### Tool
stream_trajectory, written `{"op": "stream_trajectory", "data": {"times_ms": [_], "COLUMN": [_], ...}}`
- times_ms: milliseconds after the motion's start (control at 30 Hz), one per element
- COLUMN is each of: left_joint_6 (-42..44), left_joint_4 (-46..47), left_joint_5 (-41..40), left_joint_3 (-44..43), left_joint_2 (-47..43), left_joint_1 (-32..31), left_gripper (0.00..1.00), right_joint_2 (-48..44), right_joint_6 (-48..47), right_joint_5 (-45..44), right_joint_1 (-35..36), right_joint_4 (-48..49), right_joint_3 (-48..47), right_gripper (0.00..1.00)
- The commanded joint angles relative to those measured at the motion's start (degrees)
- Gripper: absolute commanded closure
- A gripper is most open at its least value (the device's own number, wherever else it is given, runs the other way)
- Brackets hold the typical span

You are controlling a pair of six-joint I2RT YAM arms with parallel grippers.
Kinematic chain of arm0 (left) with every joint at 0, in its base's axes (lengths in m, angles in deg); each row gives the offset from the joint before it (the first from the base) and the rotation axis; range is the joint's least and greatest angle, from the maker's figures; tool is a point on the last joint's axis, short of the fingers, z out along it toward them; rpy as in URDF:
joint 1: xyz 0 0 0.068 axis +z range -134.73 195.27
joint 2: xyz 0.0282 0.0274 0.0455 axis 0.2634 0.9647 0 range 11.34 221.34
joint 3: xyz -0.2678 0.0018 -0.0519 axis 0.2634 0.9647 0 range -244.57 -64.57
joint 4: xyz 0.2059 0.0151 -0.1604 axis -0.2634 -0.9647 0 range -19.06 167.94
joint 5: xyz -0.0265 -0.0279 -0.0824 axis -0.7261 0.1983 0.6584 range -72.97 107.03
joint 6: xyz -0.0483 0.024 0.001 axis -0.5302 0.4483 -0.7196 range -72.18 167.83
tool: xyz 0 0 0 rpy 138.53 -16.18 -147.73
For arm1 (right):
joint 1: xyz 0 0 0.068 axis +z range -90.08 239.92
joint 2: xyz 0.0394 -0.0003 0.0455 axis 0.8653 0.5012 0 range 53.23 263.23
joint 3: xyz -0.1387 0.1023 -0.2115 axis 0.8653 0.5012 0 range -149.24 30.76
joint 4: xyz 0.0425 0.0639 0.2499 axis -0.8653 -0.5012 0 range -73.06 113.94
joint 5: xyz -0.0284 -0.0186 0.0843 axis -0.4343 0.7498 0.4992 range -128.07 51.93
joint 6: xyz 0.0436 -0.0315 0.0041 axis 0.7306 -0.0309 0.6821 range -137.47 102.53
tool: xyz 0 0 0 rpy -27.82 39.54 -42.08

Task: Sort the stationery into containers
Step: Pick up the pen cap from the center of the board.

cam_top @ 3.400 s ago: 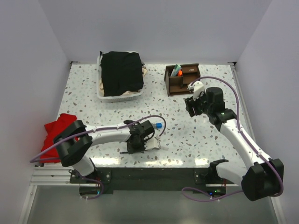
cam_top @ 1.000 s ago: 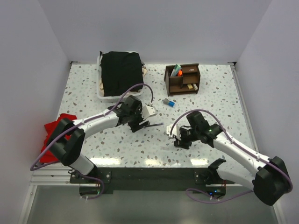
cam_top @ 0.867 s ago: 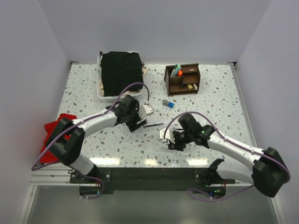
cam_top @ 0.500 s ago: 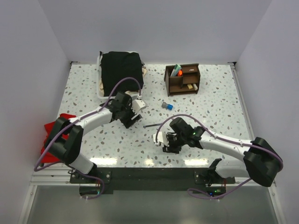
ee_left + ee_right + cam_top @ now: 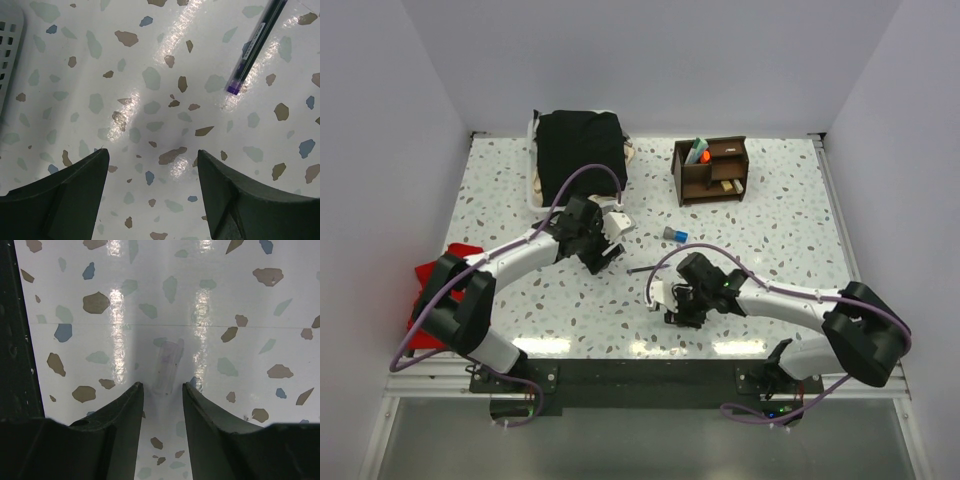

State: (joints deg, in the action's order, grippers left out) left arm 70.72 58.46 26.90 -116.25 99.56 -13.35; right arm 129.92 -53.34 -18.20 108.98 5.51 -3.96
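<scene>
Black pen (image 5: 255, 43) — slim, purple end, lying flat

white speckled table (image 5: 770, 230); dark brown organiser (image 5: 710, 172); black cloth (image 5: 580, 155); red cloth (image 5: 435, 280); black pen (image 5: 255, 44)

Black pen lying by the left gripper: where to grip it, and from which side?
Take the black pen mid-barrel, from straight above, closing across its width. It lies flat on the table with both long sides free. The barrel is slim and straight, so a middle pinch should keep it level. Square the wrist to its diagonal first.
</scene>
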Motion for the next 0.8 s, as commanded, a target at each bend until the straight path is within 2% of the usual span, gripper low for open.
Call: {"op": "stream_trajectory", "data": {"times_ms": [0, 267, 600, 767], "left_joint_6": [-1.19, -1.19, -1.36, -1.19], "left_joint_4": [2.61, 2.87, 2.35, 1.82], "left_joint_5": [1.12, 0.77, -0.11, -0.55], "left_joint_3": [0.61, 0.88, 0.97, 1.05], "left_joint_2": [-1.83, -1.83, -2.09, -2.44], "left_joint_1": [0.23, 0.23, 0.23, 0.23], "left_gripper": [0.24, 0.24, 0.24, 0.24], "right_joint_2": [0.83, 2.41, 5.14, 4.79], "right_joint_6": [0.37, 2.83, 6.88, 5.82], "right_joint_5": [-0.89, -2.30, -9.41, -12.06], "right_joint_1": [0.69, 2.09, 4.20, 4.20], "right_joint_4": [1.39, 1.47, 2.70, 1.04], "right_joint_3": [-2.02, -2.11, -1.67, -1.93], "right_gripper": [0.59, 0.60, 0.65, 0.63]}}
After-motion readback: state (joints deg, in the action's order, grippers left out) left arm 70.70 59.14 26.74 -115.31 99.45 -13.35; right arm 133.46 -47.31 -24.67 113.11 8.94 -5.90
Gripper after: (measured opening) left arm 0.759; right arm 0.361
